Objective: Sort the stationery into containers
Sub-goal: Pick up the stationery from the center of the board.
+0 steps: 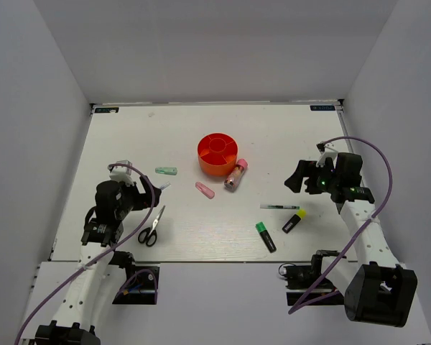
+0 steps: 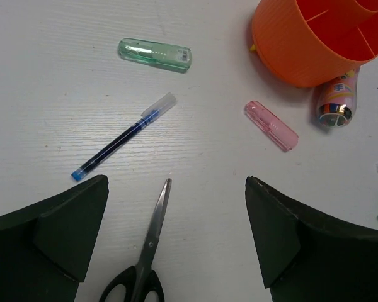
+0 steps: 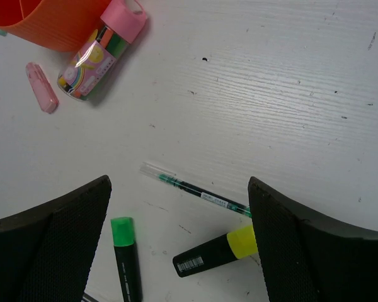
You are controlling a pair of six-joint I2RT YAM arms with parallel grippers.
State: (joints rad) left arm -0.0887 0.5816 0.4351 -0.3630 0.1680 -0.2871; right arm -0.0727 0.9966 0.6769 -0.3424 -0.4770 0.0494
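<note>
Black-handled steel scissors [image 2: 152, 242] lie apart from ribbed round orange tub [image 2: 296, 50]

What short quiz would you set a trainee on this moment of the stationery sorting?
1. True or false: the scissors lie inside the orange tub.
2. Which item lies nearest the tub? A) pink-capped tube B) yellow highlighter C) mint eraser
3. Fill in: the left gripper and right gripper are both ____.
Key: 1 false; 2 A; 3 open.
</note>
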